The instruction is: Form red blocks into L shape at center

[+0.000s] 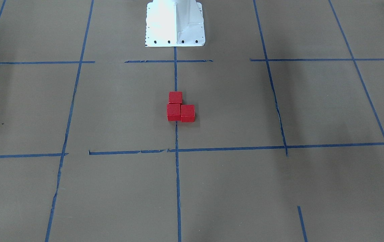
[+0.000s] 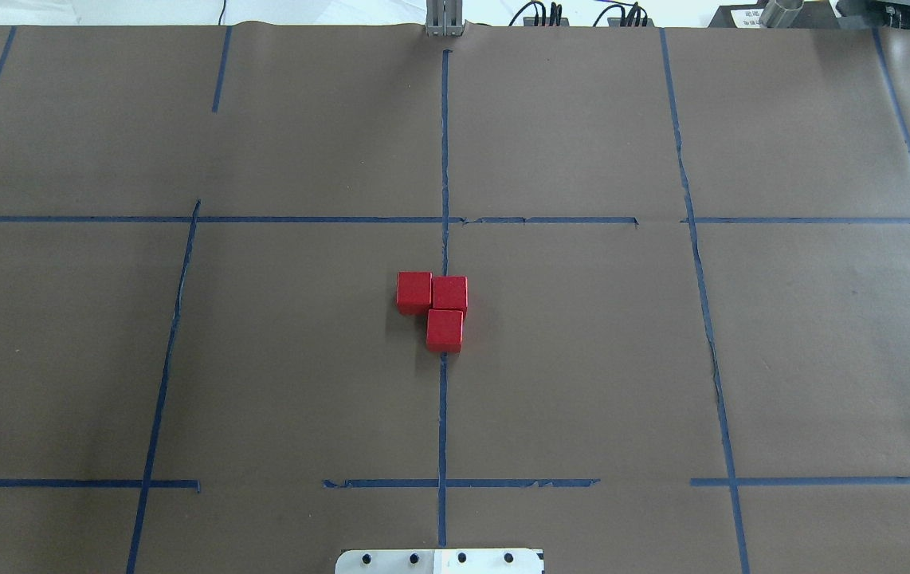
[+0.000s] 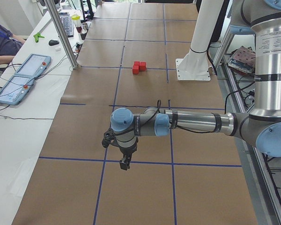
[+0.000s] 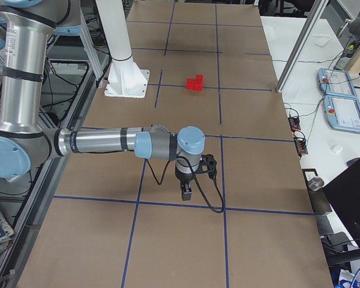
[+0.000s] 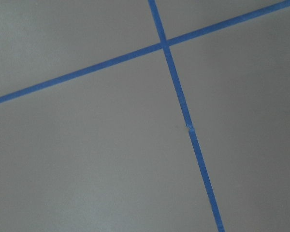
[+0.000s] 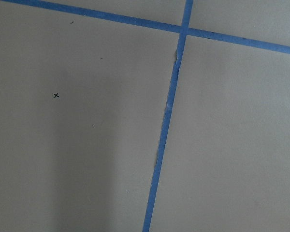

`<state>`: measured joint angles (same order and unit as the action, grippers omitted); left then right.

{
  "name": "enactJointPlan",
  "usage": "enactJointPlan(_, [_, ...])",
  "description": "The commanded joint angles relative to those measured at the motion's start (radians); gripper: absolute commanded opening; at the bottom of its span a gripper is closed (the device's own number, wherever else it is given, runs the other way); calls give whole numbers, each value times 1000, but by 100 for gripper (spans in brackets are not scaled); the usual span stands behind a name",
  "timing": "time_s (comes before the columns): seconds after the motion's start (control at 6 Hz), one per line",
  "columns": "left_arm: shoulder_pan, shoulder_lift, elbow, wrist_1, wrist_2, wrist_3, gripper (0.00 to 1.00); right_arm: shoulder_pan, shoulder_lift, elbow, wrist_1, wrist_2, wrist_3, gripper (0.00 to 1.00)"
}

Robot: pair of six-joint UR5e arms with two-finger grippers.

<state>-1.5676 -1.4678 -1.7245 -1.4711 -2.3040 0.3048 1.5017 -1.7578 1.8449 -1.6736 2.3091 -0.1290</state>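
Three red blocks (image 1: 174,112) sit touching in an L on the center patch (image 1: 138,107) of brown paper, over the straight blue tape line. In the overhead view two blocks (image 2: 414,292) lie side by side and the third (image 2: 445,330) sits nearer the base. They also show in the exterior left view (image 3: 139,67) and the exterior right view (image 4: 195,83). My left gripper (image 3: 124,164) hangs over the table far from the blocks; I cannot tell if it is open. My right gripper (image 4: 185,193) hangs likewise far off; I cannot tell its state. Both wrist views show only paper and tape.
The white robot base (image 1: 175,23) stands behind the blocks. Operators' side tables hold control pendants (image 3: 18,79) (image 4: 342,102). A person (image 3: 2,42) sits at the far left of the exterior left view. An aluminium post (image 3: 63,33) stands at the table's edge.
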Motion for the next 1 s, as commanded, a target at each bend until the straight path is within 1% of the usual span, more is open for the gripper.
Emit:
enactJointPlan(0.0, [1,-6,-6,-17,-54,-6,100,0,0,-1,0,0,0,100])
enactJointPlan(0.83, [3,4,-6,-17,-60,-4,100,0,-2,-7,0,1,-1,100])
